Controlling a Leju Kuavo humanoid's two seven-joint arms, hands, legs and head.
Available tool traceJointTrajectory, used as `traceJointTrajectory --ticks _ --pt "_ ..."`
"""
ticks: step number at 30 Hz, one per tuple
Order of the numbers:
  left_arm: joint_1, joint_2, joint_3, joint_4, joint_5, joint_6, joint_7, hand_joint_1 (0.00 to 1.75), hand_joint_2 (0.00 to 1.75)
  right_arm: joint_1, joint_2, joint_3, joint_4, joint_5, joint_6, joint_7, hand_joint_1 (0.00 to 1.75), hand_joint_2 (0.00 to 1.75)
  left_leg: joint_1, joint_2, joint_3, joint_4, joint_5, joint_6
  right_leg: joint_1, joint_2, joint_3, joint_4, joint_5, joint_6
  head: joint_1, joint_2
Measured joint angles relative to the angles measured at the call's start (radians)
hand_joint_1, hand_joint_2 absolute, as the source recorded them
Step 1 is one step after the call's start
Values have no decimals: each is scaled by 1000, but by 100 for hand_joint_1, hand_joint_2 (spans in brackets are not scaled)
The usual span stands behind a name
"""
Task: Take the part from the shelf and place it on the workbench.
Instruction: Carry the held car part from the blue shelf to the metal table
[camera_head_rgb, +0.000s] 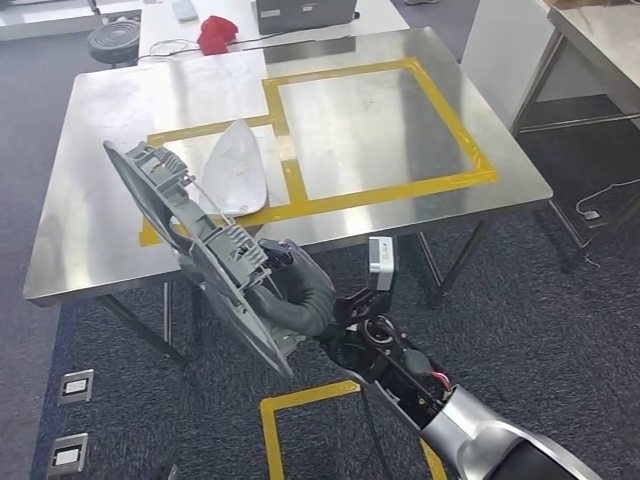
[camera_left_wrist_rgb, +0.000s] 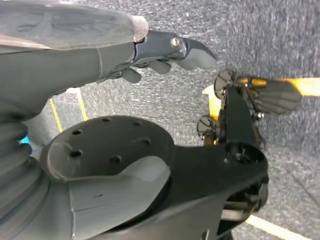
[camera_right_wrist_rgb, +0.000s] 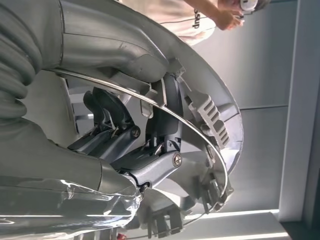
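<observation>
You are facing a steel tabletop (camera_head_rgb: 90, 230) marked with yellow tape outlines (camera_head_rgb: 453, 182); it is lying just beyond the fingers. The part (camera_head_rgb: 204, 240), a long grey moulded housing with ribs and clips, is sitting in your right hand (camera_head_rgb: 298, 290), whose fingers (camera_right_wrist_rgb: 151, 167) are wrapping tight around its lower end, the rest slanting up and away over the near table edge. I judge it light and stiff, but its clips and thin wire look fragile; keep hold on the solid frame. A white shell-shaped piece (camera_head_rgb: 235, 168) is occupying the taped bay directly past the fingers, so it is standing in the way. Your left hand (camera_left_wrist_rgb: 166, 52) is hanging over carpet, fingers loosely extended, holding nothing.
</observation>
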Motion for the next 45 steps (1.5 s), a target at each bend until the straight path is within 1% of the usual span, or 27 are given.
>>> traceJointTrajectory --ticks 2,6,14,20,24,27,29,30,31,32,33,34,35,36,37,38,39,40,41,42,43,44,45 --pt "1 -1 0 0 0 2 1 0 175 0 0 -4 -5 4 -2 0 175 175 -1 -1 0 -1 -2 -3 -1 -1 1 -1 -2 -4 1 0" --pt "0 0 -2 0 -4 4 1 0 175 -10 5 -7 -24 19 -15 4 175 175 -5 -3 -1 0 -2 -1 -5 -2 4 -7 2 2 1 0" --pt "-14 1 -9 0 -21 1 1 0 175 -73 19 -28 -55 24 -80 11 175 175 -7 -2 -1 2 1 10 -7 -3 5 -10 7 15 1 0" --pt "-18 1 -16 0 -24 -4 2 0 175 -88 19 -46 -56 25 -107 8 175 175 -7 -2 0 1 4 10 -6 -3 4 -10 9 17 1 0" --pt "-18 1 -22 0 -27 -4 5 0 175 -88 19 -56 -56 25 -118 2 175 175 -9 -2 -1 5 3 12 -8 -3 5 -11 11 21 1 0" --pt "-19 2 -23 0 -31 -6 5 0 175 -89 19 -62 -56 26 -124 1 175 175 -12 -2 -1 6 -1 19 -11 -2 5 -13 10 25 1 0" --pt "-21 4 -23 0 -33 -7 5 0 175 -88 19 -65 -56 27 -127 1 175 175 -12 -2 3 -3 -9 30 -12 -2 5 0 18 34 1 0" --pt "-22 4 -23 0 -34 -7 5 0 175 -87 19 -65 -56 27 -128 1 175 175 -10 -2 11 -11 -14 36 -13 -4 3 11 19 38 1 0" --pt "-22 4 -23 0 -34 -7 6 0 175 -87 19 -66 -57 27 -128 1 175 175 -8 -2 21 -18 -20 42 -12 -5 -5 33 14 41 1 0" --pt "-22 4 -24 0 -35 -8 6 0 175 -88 19 -66 -59 27 -128 1 175 175 -6 -1 31 -22 -25 48 -12 -7 -22 67 -3 42 3 0" --pt "-22 4 -24 0 -35 -8 7 0 175 -88 19 -66 -60 27 -128 0 175 175 -5 0 40 -24 -28 50 -13 -9 -51 120 -29 41 4 0" --pt "-22 4 -25 0 -35 -9 9 0 175 -88 19 -66 -61 28 -128 0 175 175 -5 0 46 -24 -32 52 -13 -10 -91 188 -57 41 6 0" --pt "-22 4 -25 0 -35 -10 10 0 175 -86 19 -67 -61 30 -128 0 175 175 -5 1 52 -23 -37 51 -15 -10 -133 254 -79 43 7 0" --pt "-22 5 -26 0 -35 -11 12 0 175 -84 19 -66 -61 33 -128 0 175 175 -4 1 59 -23 -42 48 -16 -10 -167 299 -87 46 7 0" --pt "-21 5 -27 0 -35 -12 13 0 175 -81 19 -66 -61 35 -128 0 175 175 -2 1 68 -23 -47 45 -18 -11 -188 315 -81 50 7 0" --pt "-20 4 -27 0 -35 -12 13 0 175 -78 19 -66 -61 37 -128 1 175 175 0 1 77 -22 -53 40 -20 -11 -191 299 -61 54 7 0" --pt "-19 4 -27 0 -35 -13 14 0 175 -76 19 -65 -61 38 -128 1 175 175 3 0 87 -22 -59 35 -23 -12 -182 259 -33 57 7 0" --pt "-19 4 -28 0 -35 -13 14 0 175 -75 19 -65 -61 38 -128 2 175 175 5 0 98 -22 -67 29 -26 -15 -163 199 4 60 7 0" --pt "-18 4 -28 0 -35 -13 14 0 175 -74 19 -65 -61 39 -128 2 175 175 7 0 109 -21 -76 23 -28 -19 -145 130 48 62 7 0" --pt "-19 5 -28 0 -33 -13 13 0 175 -74 19 -65 -61 39 -128 1 175 175 8 0 117 -19 -86 16 -29 -23 -132 74 74 60 7 0" --pt "-19 5 -29 0 -33 -13 13 0 175 -74 19 -65 -61 40 -128 0 175 175 8 0 122 -21 -95 7 -27 -24 -119 32 90 53 5 0" --pt "-20 6 -29 0 -31 -13 12 0 175 -74 19 -64 -61 40 -127 0 175 175 8 1 128 -21 -100 -2 -25 -23 -114 13 90 42 3 0" --pt "-21 7 -29 0 -30 -13 12 0 175 -74 19 -64 -61 41 -126 0 175 175 8 2 132 -19 -100 -9 -22 -19 -106 10 77 30 1 0"
